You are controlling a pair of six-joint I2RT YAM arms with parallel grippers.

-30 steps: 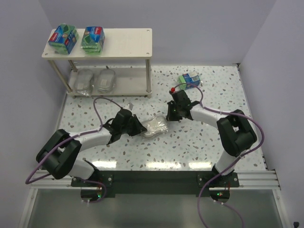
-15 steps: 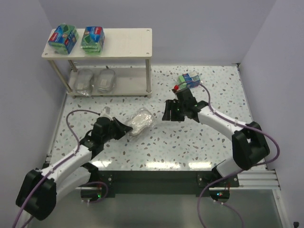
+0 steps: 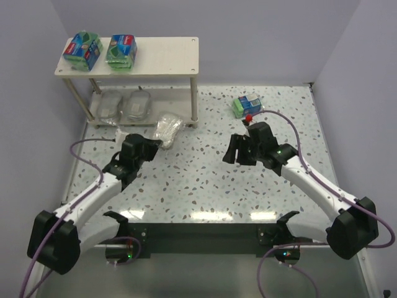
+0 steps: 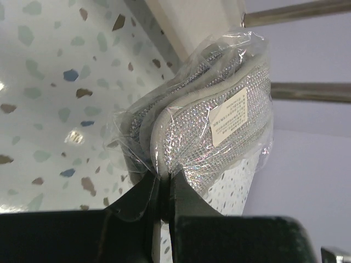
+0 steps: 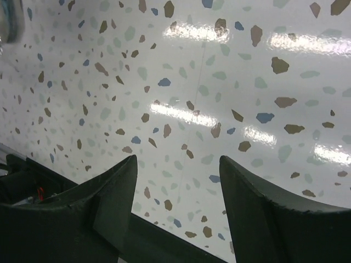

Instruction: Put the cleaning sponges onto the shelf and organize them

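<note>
Two green packs (image 3: 82, 51) lie side by side on the top board of the shelf (image 3: 164, 56), and two silver scourers (image 3: 138, 105) on its lower board. The left gripper (image 3: 152, 144) pinches the third scourer (image 3: 166, 129) just beside the lower board. The third green pack (image 3: 247, 104) lies on the table (image 3: 205, 186). The right gripper (image 3: 239, 151) is wide apart, holding nothing.

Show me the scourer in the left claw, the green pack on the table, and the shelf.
scourer (image 4: 189, 143), left wrist view, glittery face beside its label.
green pack (image 3: 248, 104), top external view, its labelled top.
shelf (image 3: 167, 56), top external view, bare part of upper board.
</note>
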